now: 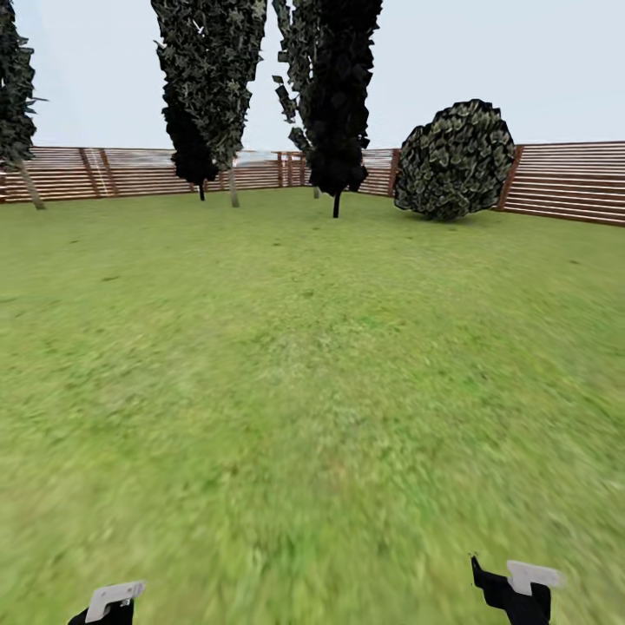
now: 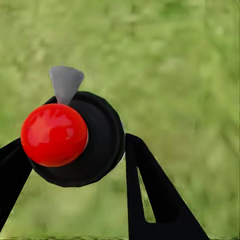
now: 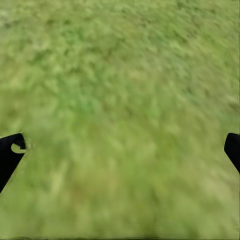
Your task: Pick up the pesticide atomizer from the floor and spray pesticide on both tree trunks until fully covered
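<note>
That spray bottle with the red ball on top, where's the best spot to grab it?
Around its round black body, one finger on each side, as the left pincer holds the pesticide atomizer now. That probably leaves the red ball and grey nozzle free.

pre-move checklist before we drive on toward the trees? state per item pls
1. Pesticide atomizer in the left gripper: ok, its dark body with the red cap sits between the black fingers.
2. Right gripper free: ok, open, with grass between its tips.
3. Pale mottled target trunks in sight: not ok; ahead stand dark conifers and a round shrub.
4. Lawn ahead free of obstacles: ok as far as the trees and shrub.
5. Nozzle direction: towards the top of the left wrist view.
6. Pesticide already sprayed: not ok, no specks visible.
</note>
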Available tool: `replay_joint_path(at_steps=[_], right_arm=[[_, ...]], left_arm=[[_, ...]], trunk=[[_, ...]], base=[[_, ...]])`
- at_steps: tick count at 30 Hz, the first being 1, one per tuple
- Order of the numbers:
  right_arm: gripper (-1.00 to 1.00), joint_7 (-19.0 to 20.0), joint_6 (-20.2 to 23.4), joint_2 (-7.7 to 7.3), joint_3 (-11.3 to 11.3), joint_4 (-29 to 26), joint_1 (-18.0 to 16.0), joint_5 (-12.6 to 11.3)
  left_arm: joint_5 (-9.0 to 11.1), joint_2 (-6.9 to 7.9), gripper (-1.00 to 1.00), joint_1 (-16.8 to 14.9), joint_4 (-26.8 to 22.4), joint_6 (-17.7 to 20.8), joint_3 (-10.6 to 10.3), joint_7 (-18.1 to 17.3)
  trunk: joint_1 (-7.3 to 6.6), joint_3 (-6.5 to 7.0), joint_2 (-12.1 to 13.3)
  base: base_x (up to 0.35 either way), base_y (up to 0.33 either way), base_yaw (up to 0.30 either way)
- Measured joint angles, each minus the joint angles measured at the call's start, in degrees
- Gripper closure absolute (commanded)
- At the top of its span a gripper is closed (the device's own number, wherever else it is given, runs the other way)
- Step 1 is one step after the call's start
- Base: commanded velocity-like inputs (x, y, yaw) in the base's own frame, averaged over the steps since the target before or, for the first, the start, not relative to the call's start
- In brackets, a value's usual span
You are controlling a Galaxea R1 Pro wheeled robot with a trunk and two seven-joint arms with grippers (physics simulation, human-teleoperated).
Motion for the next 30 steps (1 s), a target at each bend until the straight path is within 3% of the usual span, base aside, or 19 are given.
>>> replay_joint_path(at_steps=[30], right_arm=[[-1.0, -0.05, 0.0, 0.06, 0.0, 0.0, 0.0, 0.0]], left_arm=[[0.0, 0.0, 1.0, 0.0, 0.0, 0.0, 0.0, 0.0]], trunk=[[-0.01, -1.38, 0.0]], base=[[-0.019, 0.298, 0.269]])
